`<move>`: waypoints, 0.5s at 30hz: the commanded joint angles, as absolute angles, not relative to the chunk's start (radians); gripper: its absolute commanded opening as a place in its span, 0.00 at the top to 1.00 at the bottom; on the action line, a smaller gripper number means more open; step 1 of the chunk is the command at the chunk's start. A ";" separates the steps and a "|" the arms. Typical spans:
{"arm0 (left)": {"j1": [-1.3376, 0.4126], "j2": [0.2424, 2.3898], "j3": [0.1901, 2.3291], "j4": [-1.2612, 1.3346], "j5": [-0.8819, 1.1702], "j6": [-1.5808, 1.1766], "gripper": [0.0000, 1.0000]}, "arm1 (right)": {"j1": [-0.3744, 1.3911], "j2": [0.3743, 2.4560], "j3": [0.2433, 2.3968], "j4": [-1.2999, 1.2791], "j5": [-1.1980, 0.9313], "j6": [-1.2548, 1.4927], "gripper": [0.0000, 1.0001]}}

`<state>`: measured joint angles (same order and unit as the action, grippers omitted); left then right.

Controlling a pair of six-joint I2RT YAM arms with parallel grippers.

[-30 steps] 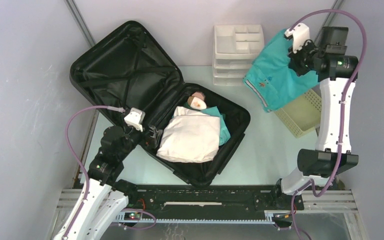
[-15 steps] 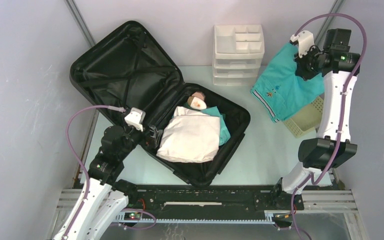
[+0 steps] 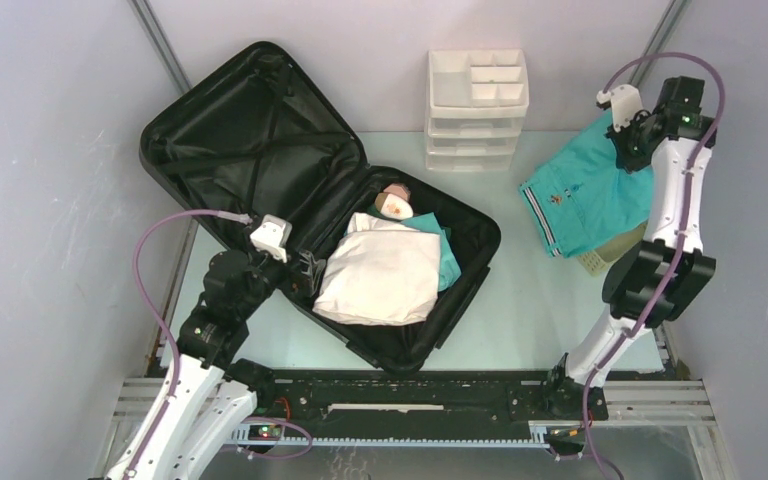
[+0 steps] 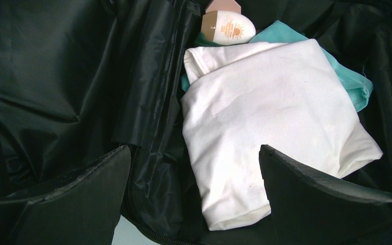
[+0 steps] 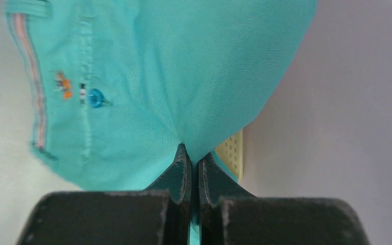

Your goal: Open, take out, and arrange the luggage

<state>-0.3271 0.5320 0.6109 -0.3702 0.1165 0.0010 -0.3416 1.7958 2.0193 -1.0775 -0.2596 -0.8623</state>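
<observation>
Right tool (image 5: 194,151) clenches teal shirt (image 3: 580,200) above the basket (image 3: 608,256); left tool (image 4: 191,153) gapes over the luggage (image 3: 250,140) edge.

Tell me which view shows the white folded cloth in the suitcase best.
Left wrist: the white cloth is close up, folds and creases plain. Top external shows it whole but small; right wrist shows none of it.

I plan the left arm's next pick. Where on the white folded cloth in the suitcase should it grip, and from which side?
Likely its near end, from above: the white folded cloth lies flat in the luggage, and that end rests on bare lining, clear of the teal cloth under it and the bottle, facing the open left gripper.
</observation>
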 commanded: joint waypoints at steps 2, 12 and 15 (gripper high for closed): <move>-0.330 0.541 0.590 -0.365 0.127 0.023 0.00 | -0.344 1.932 1.970 -0.817 -0.070 -0.918 0.99; -0.329 0.544 0.589 -0.367 0.118 0.026 0.00 | -0.330 2.159 1.950 -0.666 0.159 -0.906 0.49; -0.330 0.544 0.589 -0.367 0.115 0.025 0.00 | -0.321 2.120 1.921 -0.663 0.139 -0.881 0.36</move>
